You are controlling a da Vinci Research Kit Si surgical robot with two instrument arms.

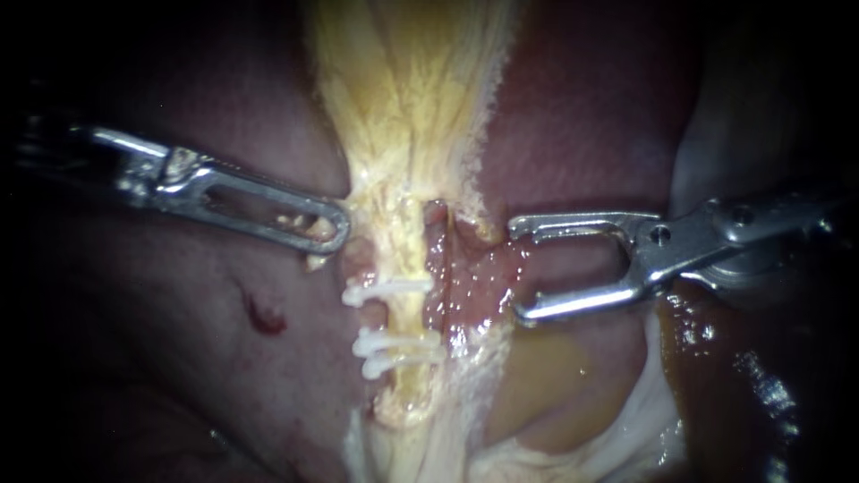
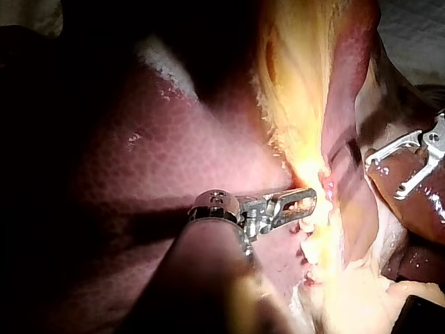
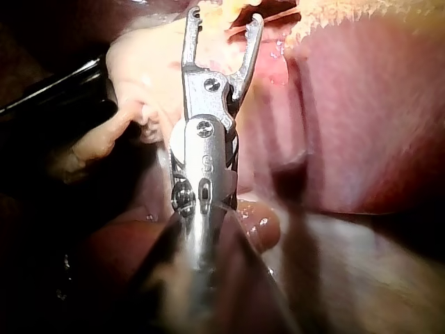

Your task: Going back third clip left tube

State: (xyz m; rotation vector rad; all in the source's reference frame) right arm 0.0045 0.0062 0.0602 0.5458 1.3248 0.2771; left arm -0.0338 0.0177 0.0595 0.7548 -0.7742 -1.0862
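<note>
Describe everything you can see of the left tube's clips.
Three white clips that look plastic cross the yellowish left tube, shut around it: one higher, two close together below. Their ends stick out past the tube on the endoscope view's left. The right instrument's open pincer stands apart, empty.

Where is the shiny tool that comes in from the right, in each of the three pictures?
Endoscope view: right instrument enters from the right, pincer open, beside the yellow tissue.
Left wrist view: right instrument lies beyond the yellow tissue, across from the left instrument.
Right wrist view: right instrument is the camera's own, reaching ahead to the yellow tissue.
Shared landmark: the yellow tissue.
</note>
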